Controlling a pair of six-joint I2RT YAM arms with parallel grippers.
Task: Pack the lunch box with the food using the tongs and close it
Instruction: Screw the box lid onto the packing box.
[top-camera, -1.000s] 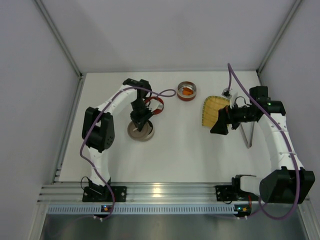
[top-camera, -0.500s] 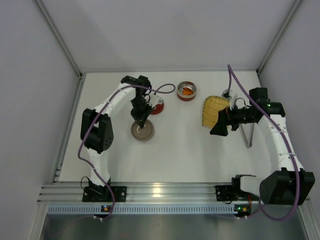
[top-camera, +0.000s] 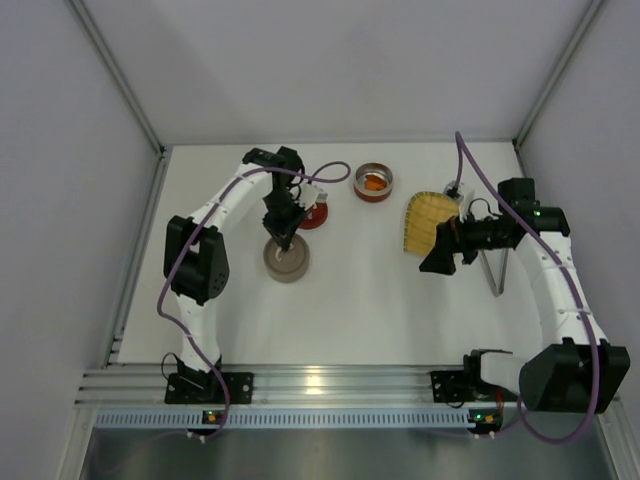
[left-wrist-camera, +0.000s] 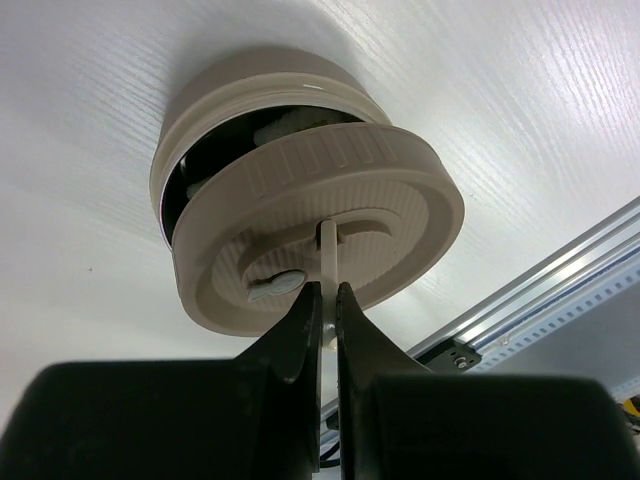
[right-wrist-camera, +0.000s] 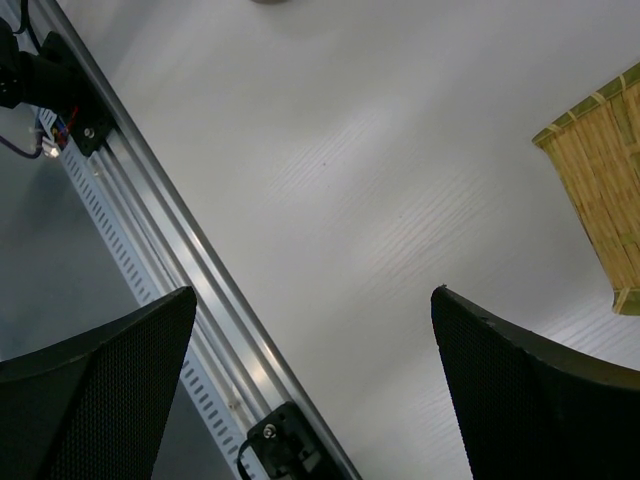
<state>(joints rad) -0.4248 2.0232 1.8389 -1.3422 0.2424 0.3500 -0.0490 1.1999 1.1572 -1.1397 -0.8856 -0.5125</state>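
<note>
The lunch box's beige round tin stands on the table, and its ribbed lid sits tilted over the tin's rim. A dark gap shows a white piece of food inside. My left gripper is shut on the lid's thin upright handle. A red tin at the back holds orange food. The tongs lie on the table at the right, beside my right gripper, which stands wide open over bare table.
The red tin's lid sits partly hidden behind the left wrist. The yellow woven mat lies next to the right gripper and shows at the edge of the right wrist view. The aluminium rail runs along the near edge.
My left jaws have closed on the lid's handle, and that gripper has shifted slightly toward the back. The right arm has hardly moved.
</note>
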